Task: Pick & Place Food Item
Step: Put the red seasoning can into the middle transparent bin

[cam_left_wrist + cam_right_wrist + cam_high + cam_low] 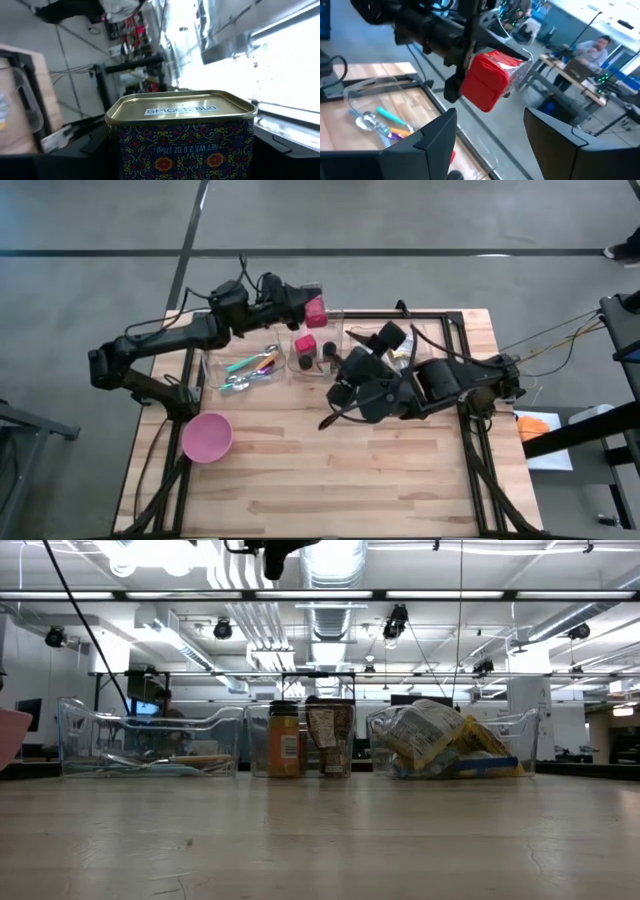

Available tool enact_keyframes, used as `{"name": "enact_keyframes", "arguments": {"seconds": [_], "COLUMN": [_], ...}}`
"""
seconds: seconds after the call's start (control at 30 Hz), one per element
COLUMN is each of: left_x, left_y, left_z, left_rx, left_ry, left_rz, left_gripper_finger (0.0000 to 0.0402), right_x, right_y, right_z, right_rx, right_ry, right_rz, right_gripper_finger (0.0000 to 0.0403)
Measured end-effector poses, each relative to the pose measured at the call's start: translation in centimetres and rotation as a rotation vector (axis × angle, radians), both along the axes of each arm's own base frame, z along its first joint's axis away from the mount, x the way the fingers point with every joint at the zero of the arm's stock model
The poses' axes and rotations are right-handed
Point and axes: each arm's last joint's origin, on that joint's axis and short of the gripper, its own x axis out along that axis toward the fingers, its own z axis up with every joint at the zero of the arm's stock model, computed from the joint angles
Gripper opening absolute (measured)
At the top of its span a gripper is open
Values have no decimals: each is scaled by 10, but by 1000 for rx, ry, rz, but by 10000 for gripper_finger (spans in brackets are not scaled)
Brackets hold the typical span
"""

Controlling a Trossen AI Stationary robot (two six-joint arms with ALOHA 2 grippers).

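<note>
Wooden planks make up the table (330, 470), seen from above with clear bins ranged along its far edge. From the jaws outward: the left gripper (308, 308) is closed on a red spice tin (316, 311), whose gold lid and patterned side fill the left wrist view between the two dark fingers (75, 157); the right wrist view shows the same tin (492, 80) clamped and hanging in the air, clear of everything. From above, the tin sits at about twelve o'clock of the middle bin (314, 352), over the table's far edge. At nine o'clock of that bin lies the cutlery bin (245, 370), at three o'clock the packet bin (392, 345), and at seven o'clock, near the left edge, a pink bowl (207, 437). The right gripper (345, 395) hovers over the middle of the table with its jaws apart and empty. I judge the pick done and the carry in hand; the next move calls for the tin to stay held up while the right gripper opens wider and comes toward it, probably for a handover.
</note>
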Motion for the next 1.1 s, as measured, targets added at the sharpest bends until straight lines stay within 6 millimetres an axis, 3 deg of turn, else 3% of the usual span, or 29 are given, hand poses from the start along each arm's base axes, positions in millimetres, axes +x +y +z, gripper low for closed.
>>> {"name": "enact_keyframes", "arguments": {"seconds": [0.43,0.67,0.83,1.1], "left_x": [-7,-8,-9,-11], "left_y": [6,6,6,9], "left_z": [17,21,23,23], "left_rx": [-35,-50,-53,-55], "left_ry": [-198,-248,-263,-262], "left_rz": [49,-3,-42,-86], "left_gripper_finger": [295,295,295,295], "right_x": [33,53,57,56], "right_y": [3,-4,-10,-6], "right_z": [-1,-13,-16,-16], "right_rx": [-104,-160,-232,-252], "right_ry": [-127,-193,-208,-226], "right_rz": [-25,-52,-141,-140], "right_gripper_finger": [228,228,228,228]}}
